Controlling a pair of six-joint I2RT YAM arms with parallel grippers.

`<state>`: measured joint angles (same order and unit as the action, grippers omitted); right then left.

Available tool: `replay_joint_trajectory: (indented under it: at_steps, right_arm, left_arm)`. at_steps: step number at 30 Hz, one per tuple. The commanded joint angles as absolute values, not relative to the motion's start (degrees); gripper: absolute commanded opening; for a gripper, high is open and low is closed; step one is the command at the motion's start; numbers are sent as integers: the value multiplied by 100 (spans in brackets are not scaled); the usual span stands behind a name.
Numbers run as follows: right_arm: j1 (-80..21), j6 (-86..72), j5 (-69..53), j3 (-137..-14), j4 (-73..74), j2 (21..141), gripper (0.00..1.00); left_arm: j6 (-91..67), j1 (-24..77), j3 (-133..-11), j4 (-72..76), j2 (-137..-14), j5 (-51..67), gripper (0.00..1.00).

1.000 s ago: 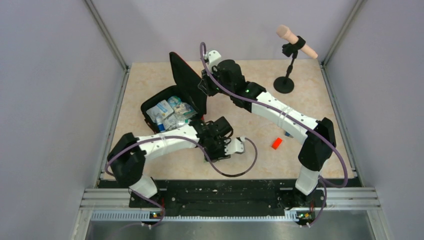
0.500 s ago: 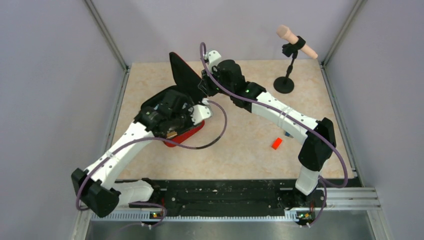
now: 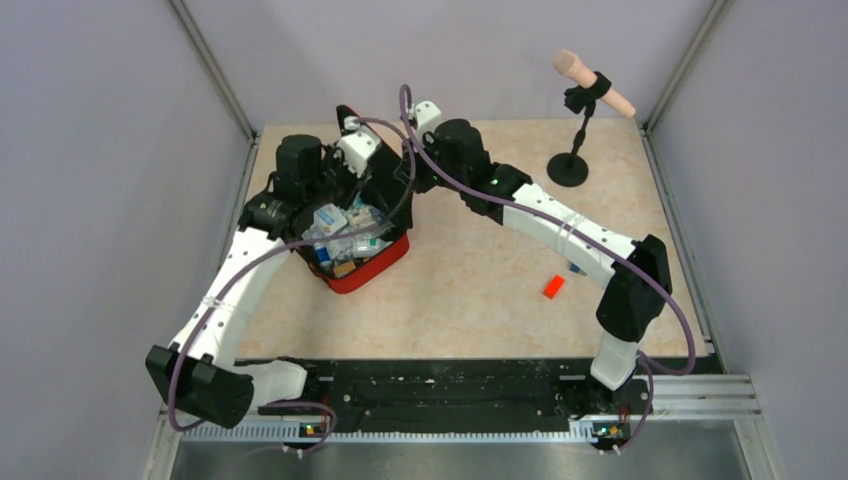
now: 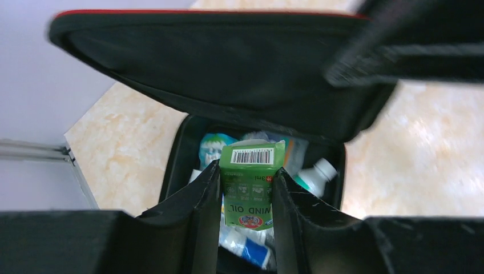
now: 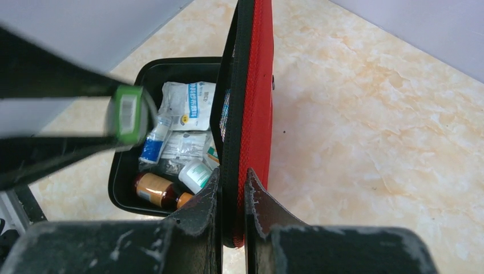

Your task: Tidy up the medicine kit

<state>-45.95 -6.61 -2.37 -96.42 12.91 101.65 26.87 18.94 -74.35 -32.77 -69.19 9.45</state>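
The red medicine kit (image 3: 375,268) lies open at the table's left, its tray full of packets and bottles (image 5: 182,123). My right gripper (image 5: 233,181) is shut on the edge of the kit's lid (image 5: 254,85) and holds it upright. My left gripper (image 4: 246,171) is shut on a green wind oil box (image 4: 251,185) and holds it above the open tray (image 4: 177,154), under the lid's black lining (image 4: 228,68). The green box also shows in the right wrist view (image 5: 129,114), blurred. In the top view the left gripper (image 3: 352,160) is over the kit's far side.
A small red block (image 3: 553,287) lies on the table right of centre. A microphone on a black stand (image 3: 570,165) is at the back right. Metal rails (image 3: 225,200) edge the table on both sides.
My left arm has swung from the table in front of the kit up and back over the open tray, carrying the green box. The right gripper has stayed on the lid.
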Motion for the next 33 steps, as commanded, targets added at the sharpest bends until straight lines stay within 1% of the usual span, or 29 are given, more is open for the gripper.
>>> replay_joint_trajectory:
  at_steps: [1, 4, 11, 15, 19, 27, 33]
  right_arm:
    - [-4600, -698, -369, -9764, 1412, 10315, 8]
    - [-4605, -720, -416, -9835, 1419, 10370, 8]
    - [-4618, -774, -471, -10016, 1479, 10554, 8]
    - [-4619, -794, -476, -10046, 1492, 10596, 8]
    - [-4623, -758, -403, -10038, 1494, 10546, 8]
    - [-4619, -744, -361, -10096, 1498, 10567, 8]
    - [-4641, -698, -282, -10076, 1501, 10585, 8]
  left_arm:
    - [1532, 1449, -7895, -1841, -7228, 1082, 24]
    - [1005, 1142, -7941, -1254, -7434, 1354, 22]
    - [-58, 836, -7807, 208, -7890, 2018, 25]
    - [-921, 634, -7424, 1321, -8077, 2396, 25]
    - [-2009, 365, -6794, 2468, -8157, 2689, 24]
    - [-2408, 290, -5902, 3668, -8039, 2925, 23]
    - [-2700, 290, -5057, 5586, -8329, 2882, 24]
